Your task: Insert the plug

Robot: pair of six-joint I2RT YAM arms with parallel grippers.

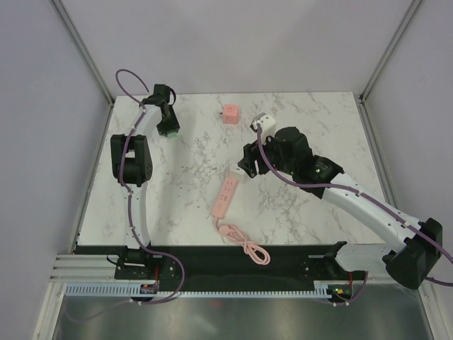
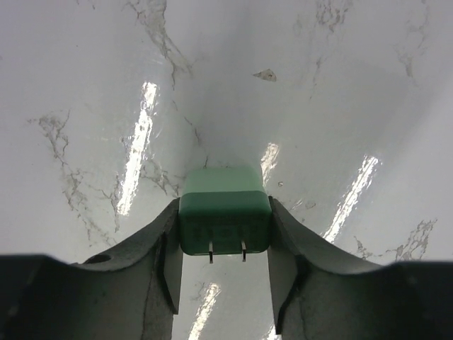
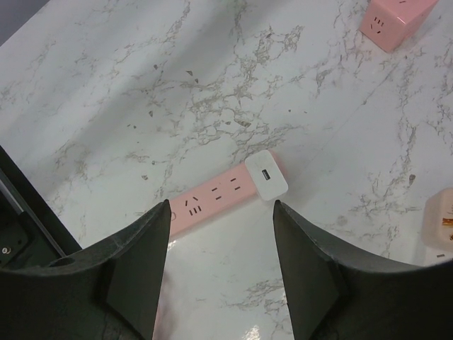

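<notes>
Overall: grasp looks made; carrying and inserting are left.
Desk: marble, carries everything.
Strip: pink, mid-desk, well apart from plug.
Right hand: spread, empty, over strip's far end.
Left hand: pinching plug at desk's far left.
Plug: green, clamped between fingers.
Views: left wrist alone shows prongs; right wrist and top external show white block on strip.
</notes>
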